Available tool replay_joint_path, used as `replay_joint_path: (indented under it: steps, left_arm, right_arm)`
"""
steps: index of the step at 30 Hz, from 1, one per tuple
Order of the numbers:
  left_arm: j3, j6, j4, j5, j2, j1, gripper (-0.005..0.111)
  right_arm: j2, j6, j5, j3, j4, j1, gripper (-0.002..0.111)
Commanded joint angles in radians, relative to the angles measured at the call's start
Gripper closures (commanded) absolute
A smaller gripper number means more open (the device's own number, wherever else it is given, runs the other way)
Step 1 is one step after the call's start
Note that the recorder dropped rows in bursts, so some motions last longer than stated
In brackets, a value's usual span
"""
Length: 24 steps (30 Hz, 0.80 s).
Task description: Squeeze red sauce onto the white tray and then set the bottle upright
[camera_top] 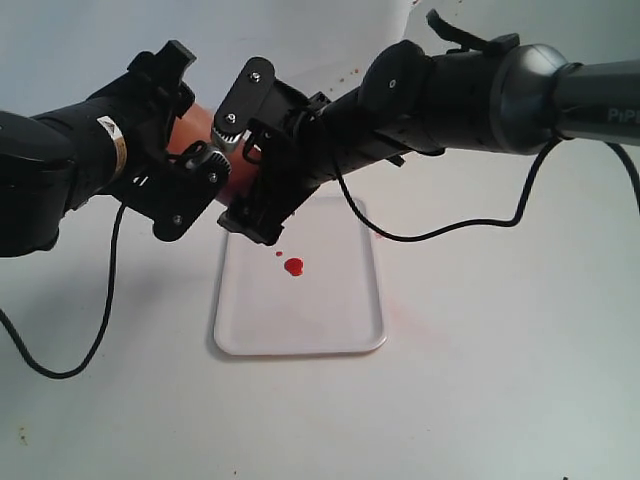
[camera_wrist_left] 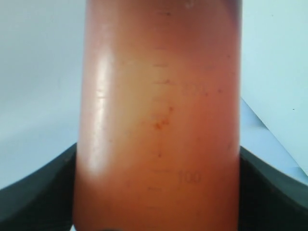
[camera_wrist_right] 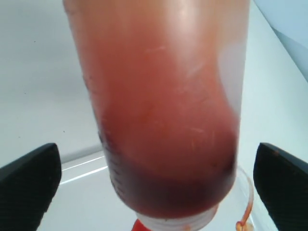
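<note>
White table [camera_top: 500, 400]: red sauce [camera_top: 293, 266] drops lie midway between the long edges of the white tray [camera_top: 345, 325]. The left gripper [camera_wrist_left: 156, 197] pinches the tilted bottle [camera_wrist_left: 159, 120], and the right gripper [camera_wrist_right: 156, 178] is spread around it. Uprighting apparently remains.

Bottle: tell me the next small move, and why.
Probably close the right gripper on the bottle to squeeze. Its fingers stand open on either side, clear of the walls, while the left gripper holds the bottle tilted nozzle-down over the white tray, where only a small blob of red sauce lies.
</note>
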Motion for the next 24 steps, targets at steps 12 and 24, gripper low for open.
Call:
replay_joint_path:
  steps: [12, 24]
  left_arm:
    - [-0.003, -0.025, 0.011, 0.026, -0.005, -0.004, 0.107]
    - [-0.003, -0.025, 0.011, 0.026, -0.005, -0.004, 0.107]
  right_arm:
    - [0.003, -0.005, -0.071, -0.002, 0.079, 0.006, 0.015]
    - [0.005, -0.001, -0.033, -0.002, 0.079, 0.006, 0.107]
